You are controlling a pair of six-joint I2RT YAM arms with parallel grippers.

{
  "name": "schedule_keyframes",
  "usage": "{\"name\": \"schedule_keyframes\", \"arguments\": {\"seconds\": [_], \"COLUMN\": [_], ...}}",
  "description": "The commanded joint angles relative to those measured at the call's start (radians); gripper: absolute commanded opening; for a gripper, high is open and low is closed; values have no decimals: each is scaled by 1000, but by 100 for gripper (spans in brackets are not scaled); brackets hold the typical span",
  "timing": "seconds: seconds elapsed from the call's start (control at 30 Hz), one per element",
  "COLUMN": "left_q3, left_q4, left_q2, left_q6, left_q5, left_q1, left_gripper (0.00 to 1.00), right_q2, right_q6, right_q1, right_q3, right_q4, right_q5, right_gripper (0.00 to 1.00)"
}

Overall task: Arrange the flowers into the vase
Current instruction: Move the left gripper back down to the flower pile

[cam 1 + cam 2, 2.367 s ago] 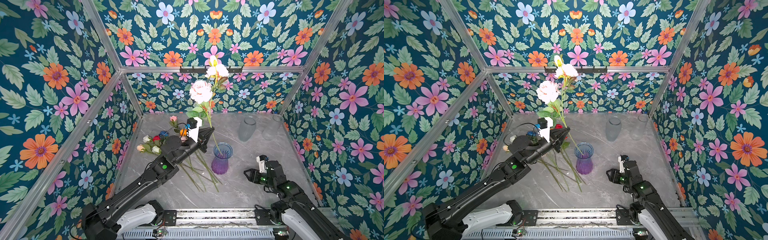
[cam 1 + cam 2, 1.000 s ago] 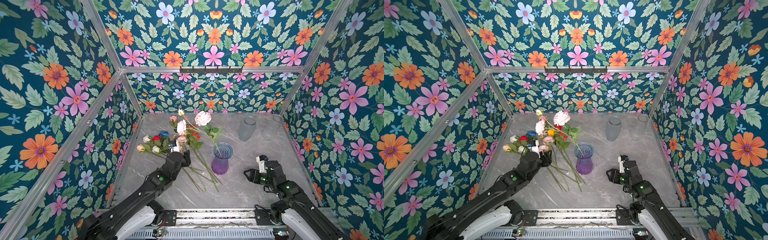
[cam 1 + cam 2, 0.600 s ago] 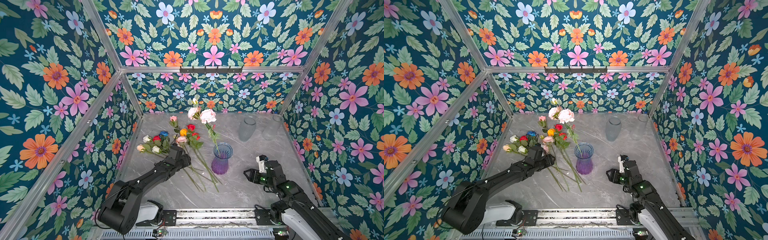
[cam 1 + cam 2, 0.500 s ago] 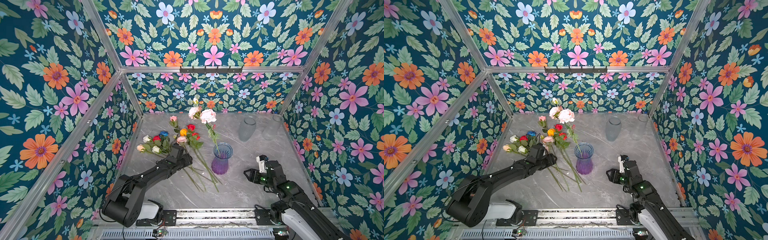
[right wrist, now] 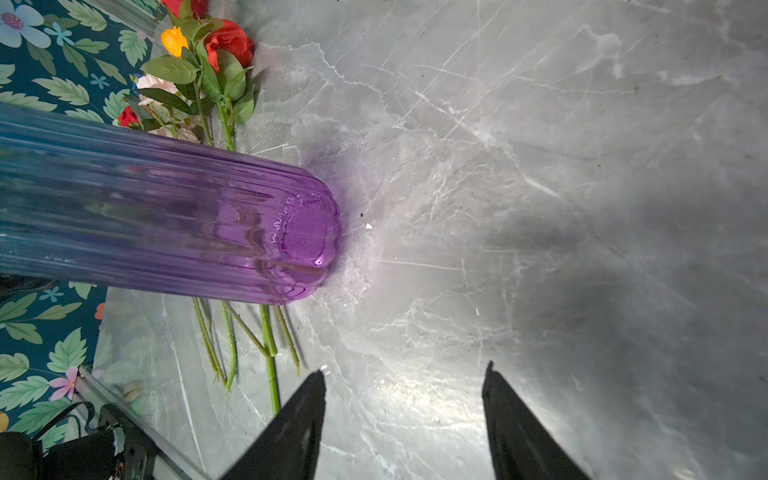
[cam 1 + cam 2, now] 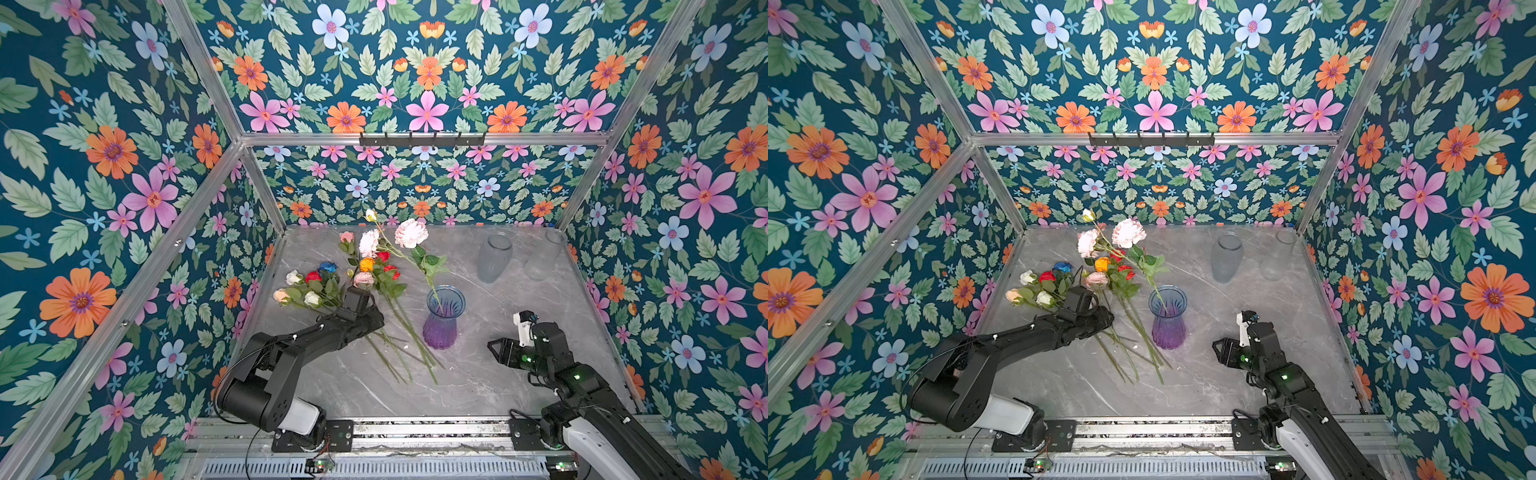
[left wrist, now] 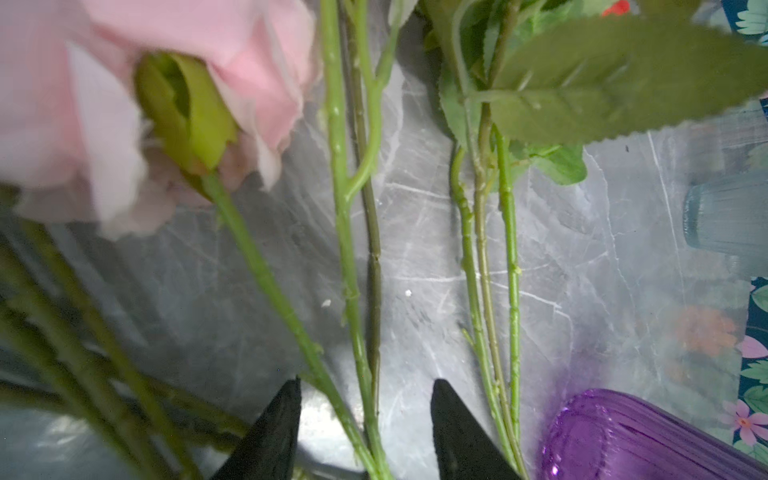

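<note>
A ribbed vase (image 6: 444,328), blue at the top and purple at the base, stands mid-table in both top views (image 6: 1168,328). A spray with a pink carnation (image 6: 410,232) leans out of it toward the back left. The other flowers (image 6: 332,282) lie in a loose pile left of the vase, stems toward the front. My left gripper (image 7: 365,399) is low over those stems (image 7: 353,291), open, with two green stems between its fingers and a pink bloom (image 7: 124,104) close by. My right gripper (image 5: 403,374) hovers open over bare table right of the vase (image 5: 187,216).
Two clear glass vases (image 6: 494,257) (image 6: 544,253) stand at the back right of the grey marble table (image 6: 478,386). Flower-printed walls close in the left, back and right. Stem ends (image 5: 270,365) reach out in front of the purple vase.
The left arm, which earlier held the spray up at the vase, has come down onto the stems on the table. The spray now leans in the vase. The right arm has not moved.
</note>
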Motion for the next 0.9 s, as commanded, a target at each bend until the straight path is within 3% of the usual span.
{"name": "schedule_keyframes", "arguments": {"seconds": [0.0,0.2,0.37,0.63,0.87], "left_q3": [-4,-17,0,-46,8], "left_q4": [12,75,86,52,66], "left_q2": [7,-8,-3,-273,-514], "left_q6": [0,-5,6,56,151], "left_q5": [-9,-4,-5,-162,-207], "left_q1": [13,34,52,54,54], "left_gripper": [52,30,1,0,0], "right_q2": [-5,-14,-29,21,0], "right_q6": [3,2,3,-5,1], "right_q1": [1,2,1,2,2], "right_q3": [-2,-4,-10,2,-2], "right_q4": [7,7,10,19,12], "right_q5": [-8,-15,-13,-26,-12], "right_gripper": [62,62,62,62,62]}}
